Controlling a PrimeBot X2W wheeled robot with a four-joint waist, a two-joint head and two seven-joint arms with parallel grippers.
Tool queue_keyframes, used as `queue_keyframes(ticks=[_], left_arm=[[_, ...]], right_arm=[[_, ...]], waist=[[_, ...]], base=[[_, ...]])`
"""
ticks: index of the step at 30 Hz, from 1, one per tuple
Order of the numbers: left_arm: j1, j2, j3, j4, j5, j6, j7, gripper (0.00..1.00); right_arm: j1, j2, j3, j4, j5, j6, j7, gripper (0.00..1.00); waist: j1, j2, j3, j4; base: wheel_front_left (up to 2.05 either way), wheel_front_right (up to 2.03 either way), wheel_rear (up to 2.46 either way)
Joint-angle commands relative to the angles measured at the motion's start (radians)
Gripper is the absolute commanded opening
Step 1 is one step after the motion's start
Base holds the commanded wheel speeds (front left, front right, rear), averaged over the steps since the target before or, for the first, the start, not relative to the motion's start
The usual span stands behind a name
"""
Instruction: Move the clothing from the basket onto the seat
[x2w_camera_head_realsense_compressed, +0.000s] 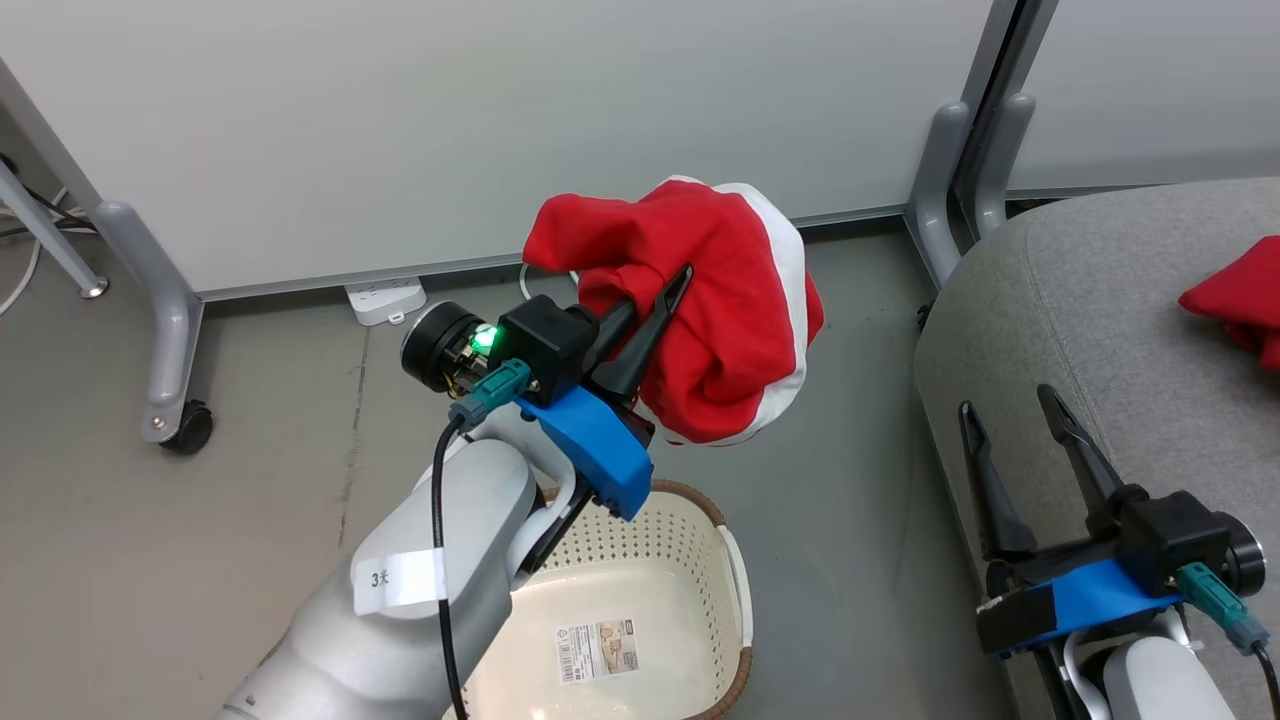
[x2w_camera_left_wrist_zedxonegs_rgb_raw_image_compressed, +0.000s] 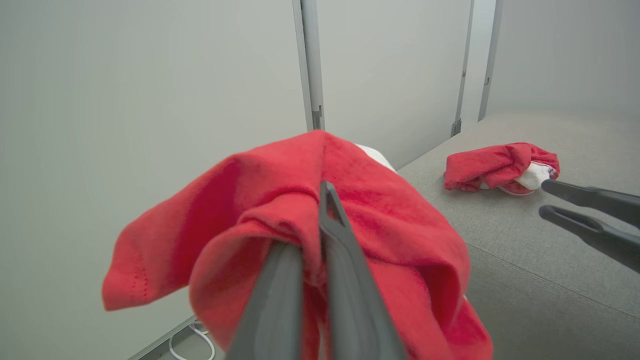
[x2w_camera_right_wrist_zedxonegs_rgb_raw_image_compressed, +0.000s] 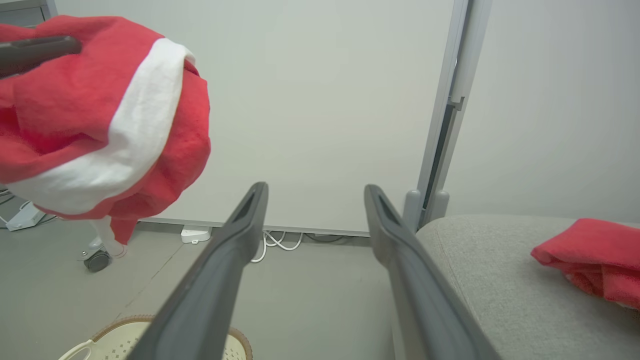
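My left gripper (x2w_camera_head_realsense_compressed: 672, 285) is shut on a red garment with a white band (x2w_camera_head_realsense_compressed: 720, 310), holding it in the air above the floor beyond the basket (x2w_camera_head_realsense_compressed: 735, 575). In the left wrist view the fingers (x2w_camera_left_wrist_zedxonegs_rgb_raw_image_compressed: 330, 220) pinch the red cloth (x2w_camera_left_wrist_zedxonegs_rgb_raw_image_compressed: 280, 220). The cream basket sits on the floor under my left arm, its bottom bare but for a barcode sticker. A second red garment (x2w_camera_head_realsense_compressed: 1240, 300) lies on the grey seat (x2w_camera_head_realsense_compressed: 1080, 300) at the right. My right gripper (x2w_camera_head_realsense_compressed: 1005, 405) stands open over the seat's left edge, holding nothing.
White partition panels on grey wheeled legs (x2w_camera_head_realsense_compressed: 170, 340) stand behind. A white power strip (x2w_camera_head_realsense_compressed: 385, 298) with cables lies on the floor by the panel. Grey floor separates the basket from the seat.
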Motion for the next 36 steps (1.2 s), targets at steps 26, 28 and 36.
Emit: queue_keyframes(ticks=[26, 28, 36], left_arm=[[-0.037, -0.013, -0.018, -0.024, 0.028, -0.001, -0.005, 0.00], [-0.041, -0.016, -0.023, -0.029, 0.029, -0.001, -0.005, 0.00], [-0.057, -0.025, -0.046, -0.068, 0.038, -0.001, -0.005, 0.00]], right_arm=[[-0.292, -0.025, 0.244, 0.047, 0.048, 0.000, -0.003, 1.00], [-0.314, -0.025, 0.253, 0.070, 0.051, 0.000, -0.003, 1.00], [-0.363, -0.022, 0.276, 0.173, 0.145, 0.000, -0.003, 1.00]], waist=[[0.0001, -0.0001, 0.074, 0.023], [0.0001, -0.0001, 0.083, 0.030], [0.0001, -0.0001, 0.111, 0.056]], base=[[0.00, 0.00, 0.00], [0.00, 0.00, 0.00], [0.00, 0.00, 0.00]])
